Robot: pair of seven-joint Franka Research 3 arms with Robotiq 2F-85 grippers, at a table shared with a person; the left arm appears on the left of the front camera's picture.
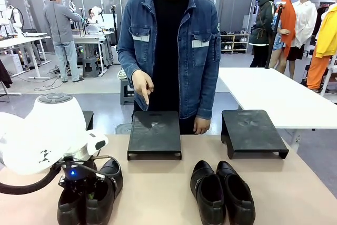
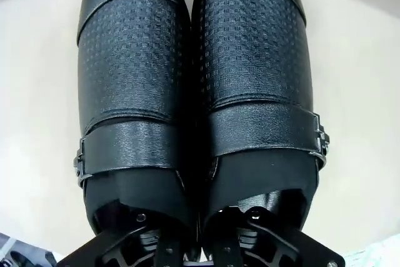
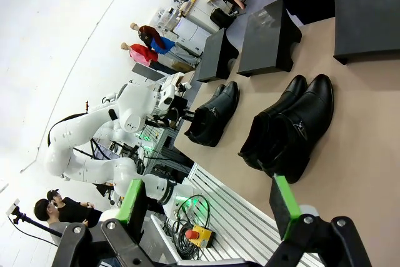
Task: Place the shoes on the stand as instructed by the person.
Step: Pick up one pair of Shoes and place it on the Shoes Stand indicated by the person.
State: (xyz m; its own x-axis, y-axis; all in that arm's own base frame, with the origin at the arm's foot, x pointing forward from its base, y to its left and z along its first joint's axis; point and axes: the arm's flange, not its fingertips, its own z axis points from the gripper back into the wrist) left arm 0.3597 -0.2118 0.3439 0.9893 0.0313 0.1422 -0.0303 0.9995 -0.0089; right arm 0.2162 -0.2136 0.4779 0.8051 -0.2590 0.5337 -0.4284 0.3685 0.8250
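The beige worktop (image 1: 158,198) carries three black stands at its far edge. The person (image 1: 168,40) stands behind them, one hand (image 1: 142,85) pointing down at the middle stand (image 1: 155,133). Both glossy black pairs sit on my side. The right pair (image 1: 210,191) lies free. The left pair (image 1: 111,175), embossed and buckle-strapped, is half hidden under my left arm. The left gripper (image 2: 199,242) has a finger in each shoe, its jaws pinching the inner walls together. The right gripper (image 3: 209,207) hangs with its jaws wide, holding nothing.
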